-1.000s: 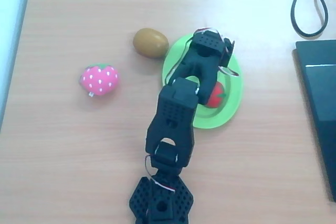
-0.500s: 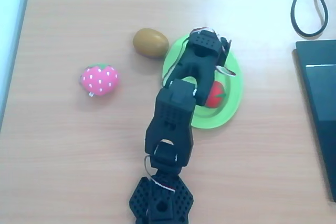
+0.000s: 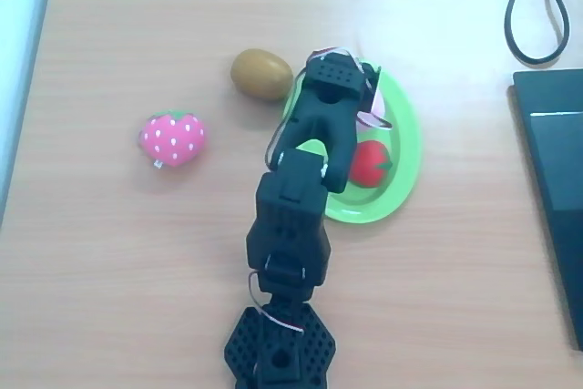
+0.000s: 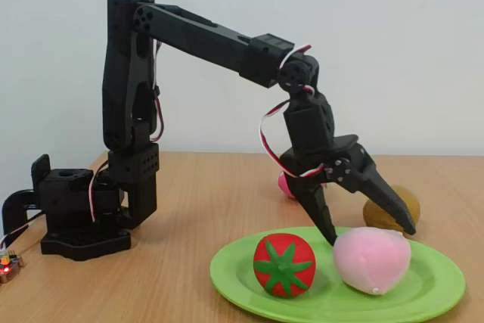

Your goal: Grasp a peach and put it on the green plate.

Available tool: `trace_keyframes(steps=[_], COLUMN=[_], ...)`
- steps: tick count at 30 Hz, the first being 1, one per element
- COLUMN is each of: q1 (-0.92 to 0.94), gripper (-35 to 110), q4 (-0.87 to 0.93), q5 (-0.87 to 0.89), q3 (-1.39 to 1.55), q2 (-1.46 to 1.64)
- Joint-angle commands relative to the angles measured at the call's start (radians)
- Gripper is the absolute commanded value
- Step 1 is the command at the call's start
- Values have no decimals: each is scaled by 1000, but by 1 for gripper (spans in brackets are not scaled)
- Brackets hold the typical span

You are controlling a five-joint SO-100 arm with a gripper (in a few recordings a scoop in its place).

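Where the overhead view looks down on the pale wood-grain table, the black, perforated plastic arm reaches up from the lower centre of the frame over the bright lime-green oval plastic plate with its raised rim. A glossy red tomato-like toy fruit with a green star-shaped calyx lies on that plate at frame centre, while a sliver of the pale pink round toy peach peeks out beside the arm. A smooth brown egg-shaped toy fruit sits just left of the plate's rim, and a hot-pink, white-dotted strawberry lies well apart at the left. A black cable loops at the upper right. In the fixed view, the gripper stands with its two tapered black fingers spread apart, tips just above the matte, softly rounded peach, which rests on the plate at lower right, beside the red fruit.
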Motion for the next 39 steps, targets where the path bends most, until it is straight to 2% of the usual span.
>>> trace_keyframes(steps=[1,12,20,27,39], q1=[-11,-72,-110,-167,-351], gripper=[45,37,9,-7,-8], q4=[18,-26,-305,-337,-462], q5=[9,-23,-109,-127,-149], q3=[2,81,390,548,1060], q2=[95,325,673,851,1229])
